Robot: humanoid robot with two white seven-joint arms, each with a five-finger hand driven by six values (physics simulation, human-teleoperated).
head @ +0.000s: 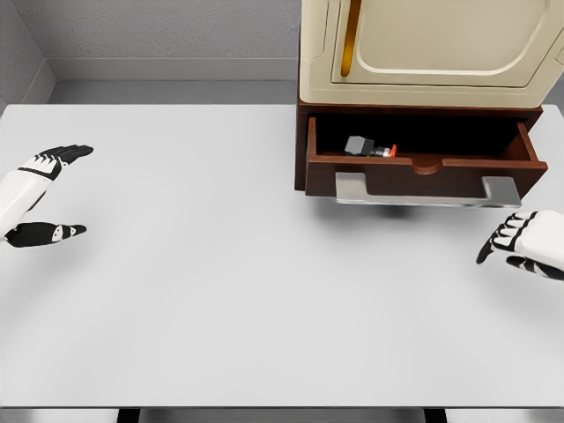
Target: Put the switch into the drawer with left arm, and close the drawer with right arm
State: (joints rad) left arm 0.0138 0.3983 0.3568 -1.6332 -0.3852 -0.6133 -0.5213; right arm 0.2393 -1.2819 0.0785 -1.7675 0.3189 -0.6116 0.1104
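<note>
Left hand sits at the tabletop's left edge, fingers spread and released, gripping nothing. Right hand hovers at the right edge, just below the drawer's front, fingers loosely curled downward and empty. The drawer stands pulled open near the tabletop's far right corner, silver handle forward. The switch lies inside it, left of middle. Cream cabinet above.

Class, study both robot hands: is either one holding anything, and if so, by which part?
Nothing is held. The left hand and right hand are both open over the table; the switch lies untouched inside the open drawer.
</note>
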